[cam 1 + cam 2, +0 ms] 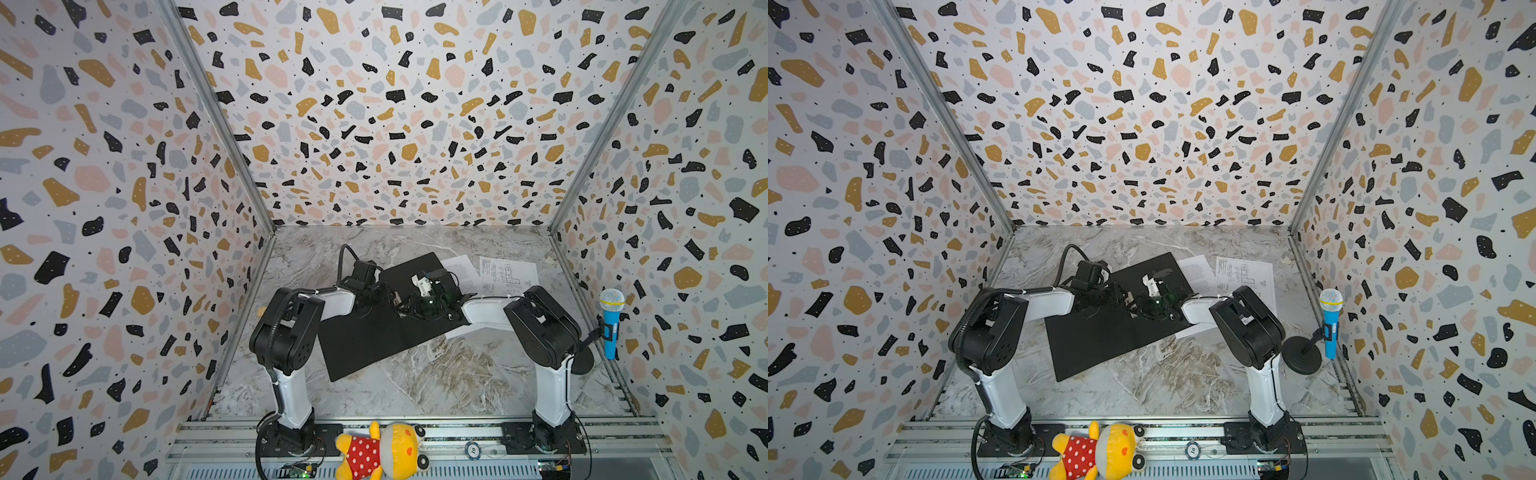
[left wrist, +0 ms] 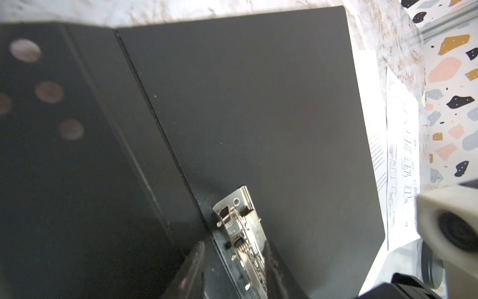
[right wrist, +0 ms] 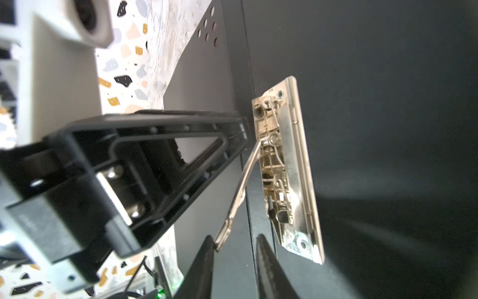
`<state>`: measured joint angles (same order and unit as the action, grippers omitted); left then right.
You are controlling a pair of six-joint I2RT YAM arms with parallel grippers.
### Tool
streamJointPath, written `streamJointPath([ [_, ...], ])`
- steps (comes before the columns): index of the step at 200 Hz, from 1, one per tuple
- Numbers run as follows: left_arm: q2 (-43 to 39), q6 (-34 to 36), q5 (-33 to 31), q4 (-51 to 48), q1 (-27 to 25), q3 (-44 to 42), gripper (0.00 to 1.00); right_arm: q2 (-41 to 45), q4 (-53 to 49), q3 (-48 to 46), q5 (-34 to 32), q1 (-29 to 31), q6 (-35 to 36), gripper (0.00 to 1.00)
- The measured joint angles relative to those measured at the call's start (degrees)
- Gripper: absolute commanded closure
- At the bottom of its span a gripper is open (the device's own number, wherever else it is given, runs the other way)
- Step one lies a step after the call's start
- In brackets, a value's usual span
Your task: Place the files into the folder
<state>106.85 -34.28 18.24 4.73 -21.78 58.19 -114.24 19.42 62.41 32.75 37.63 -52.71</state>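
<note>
A black-lined card folder is laid open flat; a white text-printed sheet and a white line-drawing sheet are spread by its right edge.

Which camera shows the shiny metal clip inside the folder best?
The right wrist view: the metal clip shows whole and sharp on the black folder, its lever raised. The left wrist view shows the clip cut off at the picture's edge. In both top views it is too small to make out.
</note>
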Motion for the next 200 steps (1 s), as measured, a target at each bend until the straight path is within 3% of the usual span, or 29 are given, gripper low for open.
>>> streamJointPath([
  [57, -3.3, -2.3, 1.5, -0.3, 0.0, -0.5, 0.42, 3.8, -1.5, -0.6, -0.5, 0.0, 0.4, 0.4],
  [112, -6.9, -6.0, 3.8, 1.0, -0.2, -4.0, 0.3, 8.9, -1.4, -4.2, -1.6, -1.4, 2.0, 0.3],
  [200, -11.2, -16.1, 8.4, 8.7, -2.3, -12.8, 0.11, 21.1, -3.6, -17.7, -4.9, -13.9, 8.7, 0.23],
])
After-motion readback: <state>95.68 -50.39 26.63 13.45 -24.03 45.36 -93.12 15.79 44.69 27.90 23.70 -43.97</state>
